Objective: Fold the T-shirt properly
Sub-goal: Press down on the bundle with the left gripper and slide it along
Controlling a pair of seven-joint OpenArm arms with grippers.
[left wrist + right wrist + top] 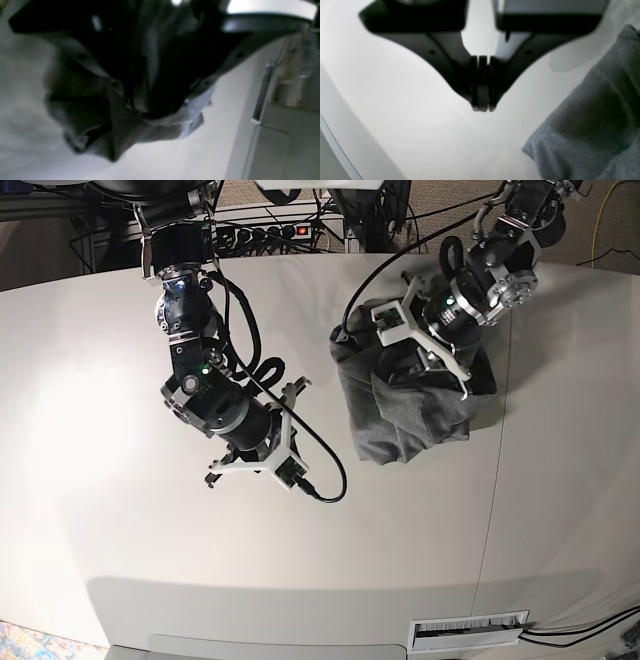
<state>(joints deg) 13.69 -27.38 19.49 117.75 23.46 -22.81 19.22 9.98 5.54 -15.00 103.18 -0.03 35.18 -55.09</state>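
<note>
Left wrist view: left gripper (160,110) buried in dark folds of the T-shirt (105,125), closing on a bunch of cloth that drapes below the fingertips. Heavily blurred, so no telling how many layers sit between the fingers. Risk here: catching more than one layer, or only a thin edge near the hem, which would drag the whole pile or let the cloth slip free mid-lift and spoil the fold.

Right wrist view: right gripper (482,106) pressed fully closed, pads together, nothing between them, hanging above bare white surface (395,105). T-shirt (590,125) lies off to one side, near but not touching. Risk: with this arm idle, no hold on the far side, so a one-armed pull would likely slide or bunch the garment instead of folding it.

Base view: T-shirt (410,405) crumpled in a thick heap on the surface (120,510), toward the back. Left gripper (432,345) on top of the heap. Right gripper (255,465) well apart from it. Far from folded; heap still needs spreading.
</note>
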